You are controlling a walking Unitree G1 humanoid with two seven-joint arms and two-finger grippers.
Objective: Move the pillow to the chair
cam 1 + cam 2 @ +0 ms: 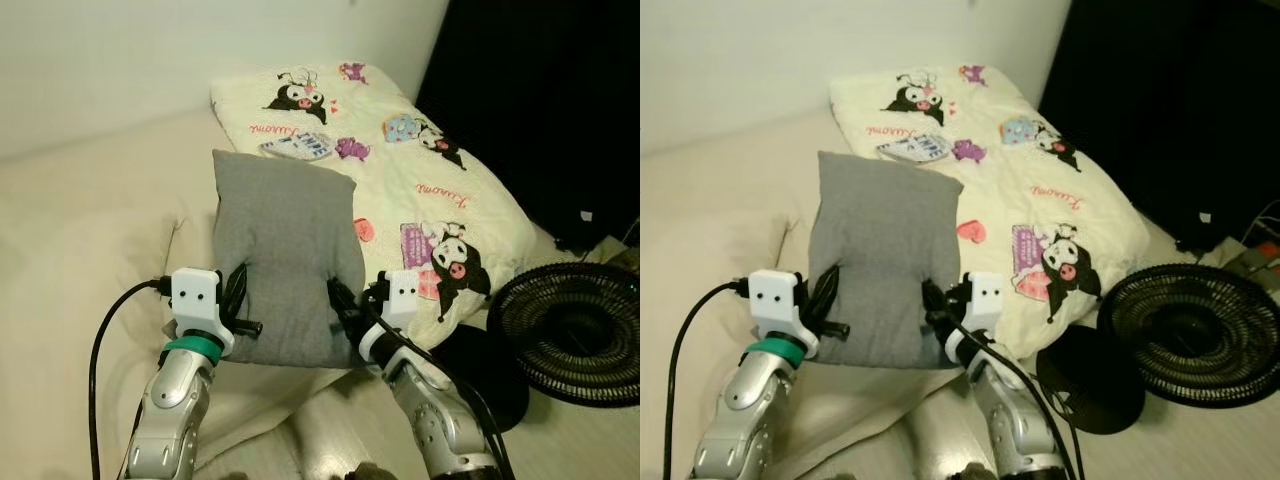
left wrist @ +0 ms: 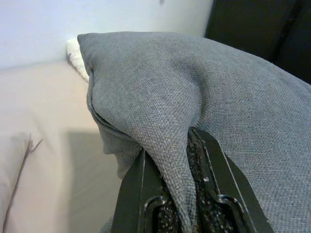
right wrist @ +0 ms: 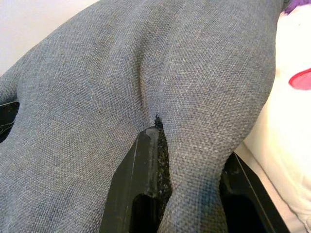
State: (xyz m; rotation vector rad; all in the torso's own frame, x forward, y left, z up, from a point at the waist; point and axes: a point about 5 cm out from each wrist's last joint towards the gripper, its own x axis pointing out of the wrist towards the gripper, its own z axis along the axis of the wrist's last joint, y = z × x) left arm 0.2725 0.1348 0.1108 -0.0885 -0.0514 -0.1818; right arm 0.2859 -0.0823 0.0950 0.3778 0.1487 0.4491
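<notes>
A grey fabric pillow point(image 1: 285, 255) is held up over the cream bed, between my two arms. My left gripper point(image 1: 238, 300) is shut on the pillow's left edge, and in the left wrist view a fold of grey cloth point(image 2: 160, 145) is pinched between its black fingers point(image 2: 133, 187). My right gripper point(image 1: 342, 305) is shut on the pillow's right edge near the lower corner. The right wrist view has the cloth point(image 3: 184, 160) bunched between its fingers point(image 3: 136, 179). No chair can be made out.
A cream blanket with cartoon prints point(image 1: 420, 190) covers the bed's right half. A black round fan point(image 1: 575, 325) lies on the floor at the right, next to a dark wall or curtain point(image 1: 540, 90).
</notes>
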